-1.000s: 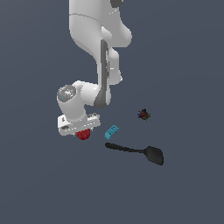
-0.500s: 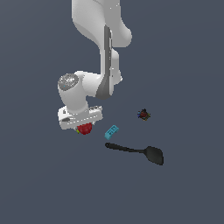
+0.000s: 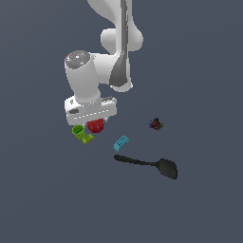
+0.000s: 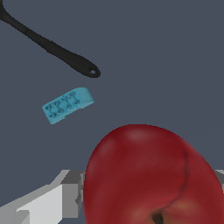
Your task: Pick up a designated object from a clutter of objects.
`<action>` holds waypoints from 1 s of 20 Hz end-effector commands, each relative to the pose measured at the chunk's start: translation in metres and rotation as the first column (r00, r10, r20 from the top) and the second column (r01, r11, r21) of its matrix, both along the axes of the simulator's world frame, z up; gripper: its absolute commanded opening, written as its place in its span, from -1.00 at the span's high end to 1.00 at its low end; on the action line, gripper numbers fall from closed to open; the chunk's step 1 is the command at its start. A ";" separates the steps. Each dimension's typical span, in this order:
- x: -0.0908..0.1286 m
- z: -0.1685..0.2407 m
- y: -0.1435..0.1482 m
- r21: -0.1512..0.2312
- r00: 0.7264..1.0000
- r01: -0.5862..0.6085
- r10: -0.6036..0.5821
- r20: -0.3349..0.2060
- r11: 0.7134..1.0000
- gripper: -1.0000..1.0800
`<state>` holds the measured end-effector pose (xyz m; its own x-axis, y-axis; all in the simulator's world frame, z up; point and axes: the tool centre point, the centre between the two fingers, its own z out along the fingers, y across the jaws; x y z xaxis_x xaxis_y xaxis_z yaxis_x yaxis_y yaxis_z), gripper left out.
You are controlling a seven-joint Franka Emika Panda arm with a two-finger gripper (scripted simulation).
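You have a plain dark grey-blue counter [image 3: 199,71], no visible edges or walls. The red apple [image 3: 96,125] sits right under the pincer [image 3: 95,124], filling the wrist view with a pale finger [image 4: 52,199] against its side; the pincer looks closed on it. A lime-green cup [image 3: 79,131] lies just beside it. The light-blue brick [image 3: 120,142], black spatula [image 3: 147,163] and small dark multicoloured object [image 3: 156,124] lie apart toward the exterior view's right.
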<state>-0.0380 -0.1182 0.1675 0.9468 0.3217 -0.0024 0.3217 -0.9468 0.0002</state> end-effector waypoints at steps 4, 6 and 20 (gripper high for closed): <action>-0.015 0.050 0.017 -0.001 1.000 0.000 0.000 0.002 1.000 1.00; -0.020 0.069 0.024 -0.001 1.000 0.000 0.000 0.002 1.000 1.00; -0.050 0.177 0.060 0.000 1.000 -0.001 0.001 0.002 1.000 1.00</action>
<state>-0.0854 -0.0607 0.3345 0.9464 0.3230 -0.0013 0.3230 -0.9464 0.0000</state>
